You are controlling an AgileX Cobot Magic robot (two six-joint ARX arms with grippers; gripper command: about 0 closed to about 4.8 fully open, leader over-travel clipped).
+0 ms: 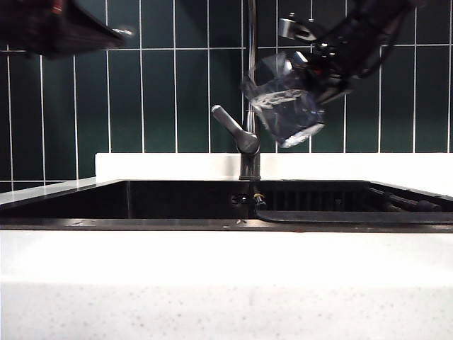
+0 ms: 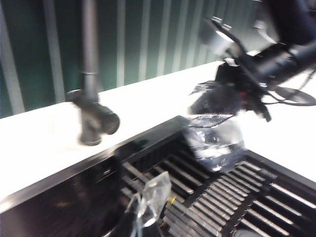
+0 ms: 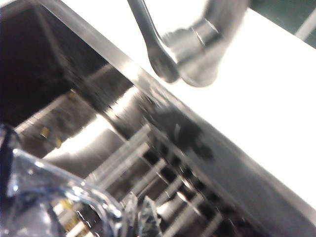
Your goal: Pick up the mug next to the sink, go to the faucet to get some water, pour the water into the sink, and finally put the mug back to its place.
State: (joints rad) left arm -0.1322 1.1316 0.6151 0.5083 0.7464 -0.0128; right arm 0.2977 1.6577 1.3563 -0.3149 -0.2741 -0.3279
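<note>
The clear faceted mug (image 1: 287,106) hangs tilted in the air above the sink (image 1: 177,200), just right of the faucet (image 1: 249,138) pipe. My right gripper (image 1: 317,74) is shut on the mug's upper edge, reaching in from the upper right. In the right wrist view the mug (image 3: 47,197) fills the corner beside my gripper (image 3: 140,219), with the faucet's lever and base (image 3: 190,52) beyond. My left gripper (image 2: 150,207) is shut and holds nothing, raised to the left of the faucet. From there I see the mug (image 2: 216,140) and the faucet (image 2: 91,106).
White counter (image 1: 226,283) runs along the front of the sink, and a white ledge (image 1: 163,164) lies behind it under the dark green tiled wall (image 1: 177,85). The left arm (image 1: 56,27) is a dark blur at the exterior view's top left.
</note>
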